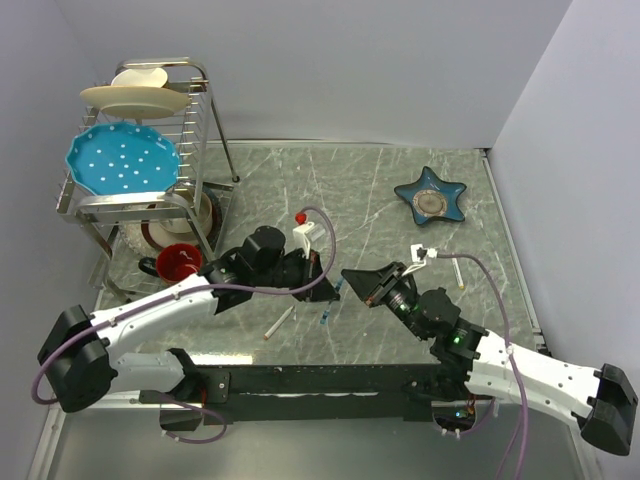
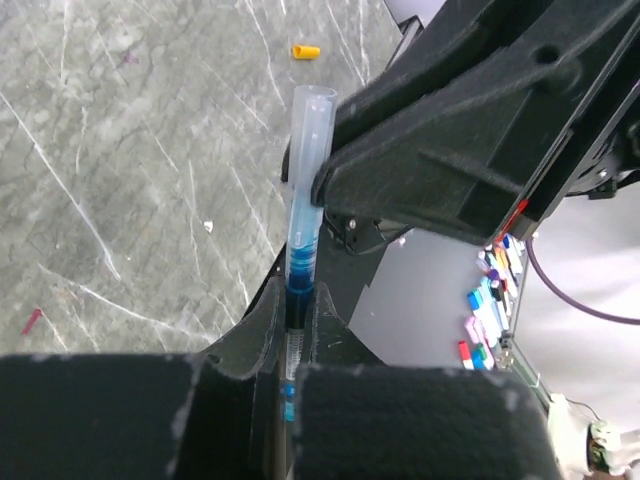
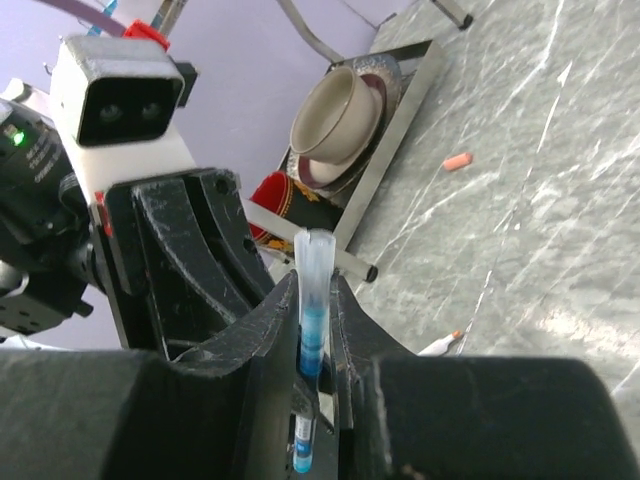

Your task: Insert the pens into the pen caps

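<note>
My left gripper (image 1: 328, 288) and right gripper (image 1: 350, 278) meet tip to tip above the table's middle. In the left wrist view my left gripper (image 2: 297, 300) is shut on the blue pen (image 2: 303, 200), and a right finger (image 2: 420, 170) presses its side. In the right wrist view my right gripper (image 3: 315, 300) is shut on a clear blue pen cap (image 3: 315, 270). A short blue piece (image 1: 325, 320) shows below them. A white pen with a red end (image 1: 278, 323) and another white pen (image 1: 458, 272) lie on the table. A yellow-orange cap (image 2: 306, 50) and a red cap (image 2: 32, 320) lie loose.
A dish rack (image 1: 200, 120) with a blue plate (image 1: 122, 160) and a cream plate stands at the back left, a red cup (image 1: 180, 262) beside it. A blue star-shaped dish (image 1: 431, 196) sits at the back right. A pale orange cap (image 3: 457, 161) lies near the rack.
</note>
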Controlling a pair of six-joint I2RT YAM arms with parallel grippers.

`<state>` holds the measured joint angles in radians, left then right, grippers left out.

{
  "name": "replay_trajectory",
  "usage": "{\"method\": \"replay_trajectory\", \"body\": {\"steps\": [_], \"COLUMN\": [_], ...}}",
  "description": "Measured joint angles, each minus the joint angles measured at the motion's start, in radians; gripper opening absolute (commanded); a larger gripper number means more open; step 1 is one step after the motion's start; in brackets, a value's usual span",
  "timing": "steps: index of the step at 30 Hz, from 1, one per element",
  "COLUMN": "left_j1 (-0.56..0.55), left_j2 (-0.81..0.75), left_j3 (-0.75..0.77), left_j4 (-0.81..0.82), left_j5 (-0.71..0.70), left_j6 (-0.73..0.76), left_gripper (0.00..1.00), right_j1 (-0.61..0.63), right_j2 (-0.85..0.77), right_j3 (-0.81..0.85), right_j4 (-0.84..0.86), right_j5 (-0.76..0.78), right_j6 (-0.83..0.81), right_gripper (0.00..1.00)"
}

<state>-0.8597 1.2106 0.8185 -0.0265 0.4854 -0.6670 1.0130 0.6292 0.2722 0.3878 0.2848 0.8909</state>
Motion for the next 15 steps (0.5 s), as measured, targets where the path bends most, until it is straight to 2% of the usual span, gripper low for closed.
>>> {"method": "replay_trajectory", "body": {"steps": [3,6,11,15], "left_j1": [0.019,0.047,0.098,0.106], "left_j2": [0.008,0.04,0.079,0.066], "left_j3": [0.002,0.021,0.052,0.053], "left_j4": [0.018,-0.003,0.132,0.205], "left_j5": [-0.027,-0.039,-0.171,-0.196], "left_j6": [-0.003,-0.002,0.0,0.002], "left_gripper": [0.01,0.01,0.01,0.01], "right_j1": [0.033,0.071,0.207,0.211], "right_j2": [0.015,0.042,0.061,0.024], "right_j3": [-0.021,-0.028,-0.028,0.003], "right_j4": [0.008,-0.006,-0.142,-0.256], "right_j5": [-0.024,0.021,-0.076,-0.054], "right_j6": [0.03,0.06,0.109,0.115], "right_gripper": [0.0,0.0,0.0,0.03]}}
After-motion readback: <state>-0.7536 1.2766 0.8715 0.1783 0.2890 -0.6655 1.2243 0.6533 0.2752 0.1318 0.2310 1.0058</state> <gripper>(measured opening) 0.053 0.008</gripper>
